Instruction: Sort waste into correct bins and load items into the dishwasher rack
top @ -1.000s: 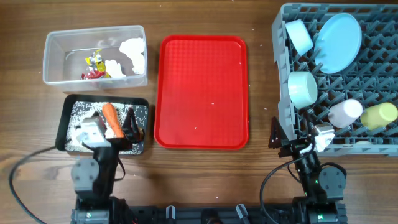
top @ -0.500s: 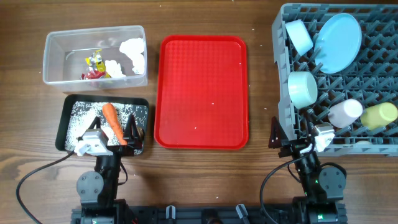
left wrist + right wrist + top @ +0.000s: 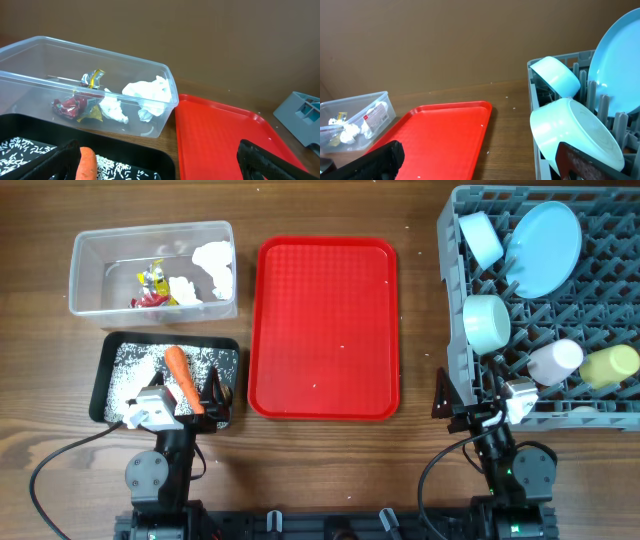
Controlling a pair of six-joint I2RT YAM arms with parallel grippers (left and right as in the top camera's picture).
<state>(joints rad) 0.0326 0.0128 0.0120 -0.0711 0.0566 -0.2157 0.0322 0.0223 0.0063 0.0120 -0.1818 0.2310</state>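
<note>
The clear tub holds crumpled tissue and snack wrappers. The black tray holds rice and the orange carrot. My left gripper is open and empty over the tray's near edge, its left finger beside the carrot. The grey rack holds the plate, two bowls, the pink cup and the yellow cup. My right gripper is open and empty by the rack's near left corner. I can make out a brown lump at the black tray's right side, but I cannot make out a spoon.
The flat red tray lies between the bins and the rack, with nothing on it. Both arm bases and their cables sit at the table's front edge.
My left gripper has drawn back toward the front edge of the black tray, uncovering the carrot. The right arm has not moved.
</note>
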